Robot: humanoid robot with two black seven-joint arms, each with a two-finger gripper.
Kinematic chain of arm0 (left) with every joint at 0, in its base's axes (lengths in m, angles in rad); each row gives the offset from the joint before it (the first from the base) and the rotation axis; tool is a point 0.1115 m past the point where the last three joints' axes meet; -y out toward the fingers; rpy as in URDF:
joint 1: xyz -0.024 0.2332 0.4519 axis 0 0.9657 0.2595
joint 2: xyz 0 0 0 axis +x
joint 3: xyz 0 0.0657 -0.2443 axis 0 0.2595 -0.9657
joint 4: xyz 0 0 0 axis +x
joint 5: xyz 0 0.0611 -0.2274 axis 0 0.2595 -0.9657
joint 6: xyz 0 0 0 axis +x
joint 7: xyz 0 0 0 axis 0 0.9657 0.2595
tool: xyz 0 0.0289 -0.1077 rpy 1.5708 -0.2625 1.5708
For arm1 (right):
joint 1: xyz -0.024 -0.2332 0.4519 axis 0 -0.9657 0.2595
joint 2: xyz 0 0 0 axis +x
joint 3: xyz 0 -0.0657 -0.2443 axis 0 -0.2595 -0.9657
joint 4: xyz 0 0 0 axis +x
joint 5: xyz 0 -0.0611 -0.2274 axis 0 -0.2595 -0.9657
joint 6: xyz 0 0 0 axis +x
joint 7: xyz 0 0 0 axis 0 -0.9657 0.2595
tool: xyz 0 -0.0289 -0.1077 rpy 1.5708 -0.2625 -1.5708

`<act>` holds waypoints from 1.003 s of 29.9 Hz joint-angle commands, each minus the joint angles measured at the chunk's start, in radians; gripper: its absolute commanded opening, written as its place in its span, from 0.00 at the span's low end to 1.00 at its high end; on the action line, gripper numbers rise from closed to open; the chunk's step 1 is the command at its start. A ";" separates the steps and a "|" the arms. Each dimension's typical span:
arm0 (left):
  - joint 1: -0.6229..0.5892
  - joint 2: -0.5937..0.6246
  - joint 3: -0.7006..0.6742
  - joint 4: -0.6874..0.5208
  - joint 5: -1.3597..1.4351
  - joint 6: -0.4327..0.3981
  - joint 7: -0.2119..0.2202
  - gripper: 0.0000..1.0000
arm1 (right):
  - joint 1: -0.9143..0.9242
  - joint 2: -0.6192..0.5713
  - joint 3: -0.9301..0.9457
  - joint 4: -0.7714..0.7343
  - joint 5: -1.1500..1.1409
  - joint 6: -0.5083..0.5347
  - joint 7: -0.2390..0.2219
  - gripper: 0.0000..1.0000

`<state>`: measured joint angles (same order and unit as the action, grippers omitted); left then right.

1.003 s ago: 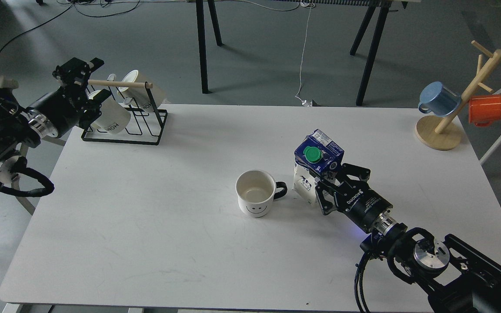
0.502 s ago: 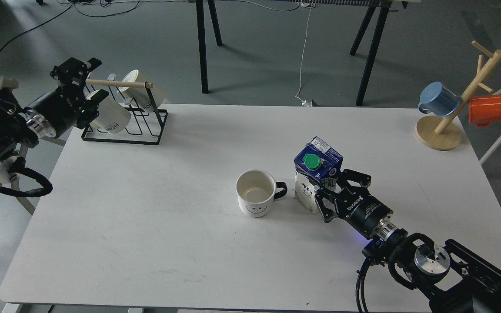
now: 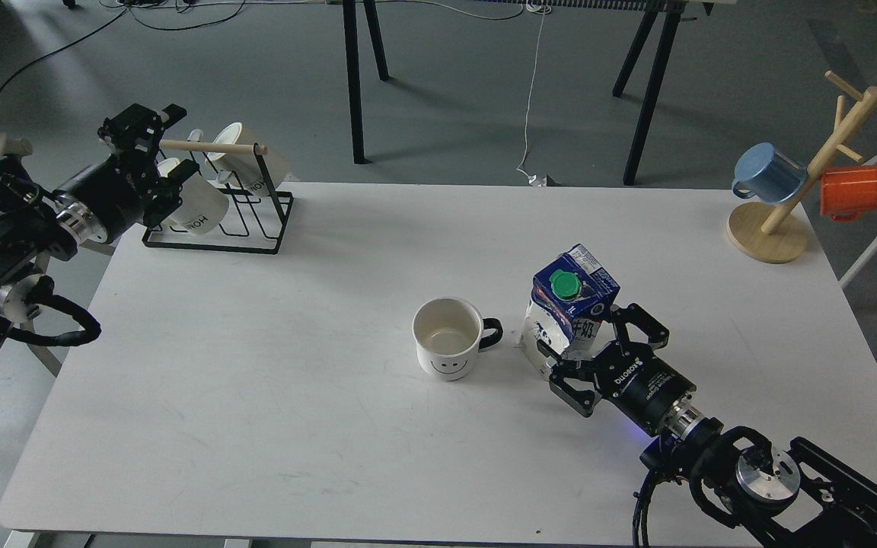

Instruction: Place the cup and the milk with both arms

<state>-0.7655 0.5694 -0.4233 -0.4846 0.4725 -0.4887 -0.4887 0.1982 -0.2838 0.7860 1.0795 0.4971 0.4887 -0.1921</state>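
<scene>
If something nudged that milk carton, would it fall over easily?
Probably. The milk carton is tall on a small base, so a high push may tip it. Its cardboard walls look likely to dent under the right gripper. Whether it is full cannot be told.
</scene>
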 commanded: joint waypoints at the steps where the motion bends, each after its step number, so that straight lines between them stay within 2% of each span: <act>1: -0.002 0.003 0.000 0.000 0.000 0.000 0.000 0.89 | -0.051 -0.052 0.005 0.062 0.000 0.000 0.000 0.95; 9: 0.020 -0.002 0.000 0.021 -0.002 0.000 0.000 0.89 | -0.265 -0.224 0.120 0.200 0.003 0.000 0.002 0.96; 13: 0.031 0.000 -0.002 0.021 -0.002 0.000 0.000 0.89 | -0.381 -0.319 0.284 0.186 0.008 0.000 0.003 0.96; 16: 0.044 0.000 -0.002 0.029 -0.002 0.000 0.000 0.89 | -0.392 -0.351 0.438 0.125 0.012 0.000 0.003 0.95; 18: 0.055 0.000 -0.002 0.029 -0.002 0.000 0.000 0.89 | -0.370 -0.362 0.505 0.073 0.012 0.000 0.003 0.95; 21: 0.066 0.000 -0.002 0.029 -0.003 0.000 0.000 0.89 | -0.220 -0.408 0.519 -0.010 0.008 0.000 0.002 0.95; 26: 0.067 -0.002 -0.003 0.029 -0.003 0.000 0.000 0.90 | 0.021 -0.448 0.389 -0.188 0.006 0.000 0.003 0.95; 30: 0.067 0.000 -0.003 0.029 -0.005 0.000 0.000 0.89 | 0.087 -0.436 0.311 -0.228 0.006 0.000 0.005 0.96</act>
<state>-0.6982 0.5680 -0.4264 -0.4555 0.4694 -0.4887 -0.4887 0.2428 -0.7297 1.1466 0.8770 0.5032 0.4887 -0.1897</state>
